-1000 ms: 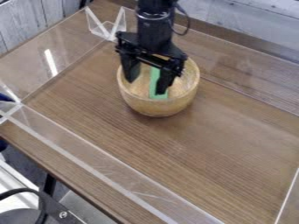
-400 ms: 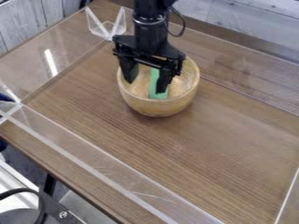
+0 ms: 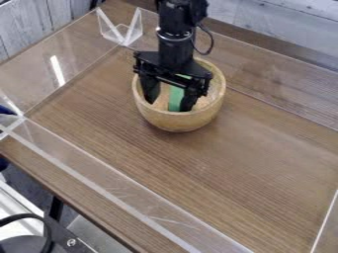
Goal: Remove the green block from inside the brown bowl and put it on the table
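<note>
The brown bowl [image 3: 179, 109] sits on the table [image 3: 238, 178], toward the far side and slightly left of centre. Inside it lies the green block [image 3: 176, 98], visible as a bright green strip between the black fingers. No other item shows in the bowl.

The gripper [image 3: 173, 94] points straight down, its body rising vertically out of the top of the frame. Its jaws stand apart, one finger on each side of the block, with the tips lowered inside the bowl rim.

The fingers cover the edges of the block and much of the bowl's interior. Contact between the fingertips and the block cannot be determined. The clear acrylic walls [image 3: 79, 178] along the table edges show mainly as faint reflections.
</note>
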Controlling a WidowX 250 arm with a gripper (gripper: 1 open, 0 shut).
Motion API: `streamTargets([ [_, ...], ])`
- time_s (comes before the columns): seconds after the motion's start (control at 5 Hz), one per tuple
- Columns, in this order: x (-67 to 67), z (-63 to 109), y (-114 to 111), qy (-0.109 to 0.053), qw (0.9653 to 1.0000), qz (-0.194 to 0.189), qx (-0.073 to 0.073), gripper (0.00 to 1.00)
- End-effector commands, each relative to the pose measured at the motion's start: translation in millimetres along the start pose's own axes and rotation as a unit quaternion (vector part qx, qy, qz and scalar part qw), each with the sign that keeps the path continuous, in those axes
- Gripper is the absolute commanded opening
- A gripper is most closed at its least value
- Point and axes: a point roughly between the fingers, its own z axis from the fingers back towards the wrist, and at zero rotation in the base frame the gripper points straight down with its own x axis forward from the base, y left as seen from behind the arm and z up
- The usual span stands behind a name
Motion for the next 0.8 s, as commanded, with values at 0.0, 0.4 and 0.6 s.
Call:
streamTargets([
  [0.0,14.2,11.4,-3.5,-0.026,0.9996,-0.011,0.000,1.00],
  [0.4,21.4,26.3,-8.3,-0.019,0.9996,-0.023,-0.004,1.00],
  [0.6,28.3,38.7,-11.5,-0.015,0.9995,-0.028,-0.007,1.00],
])
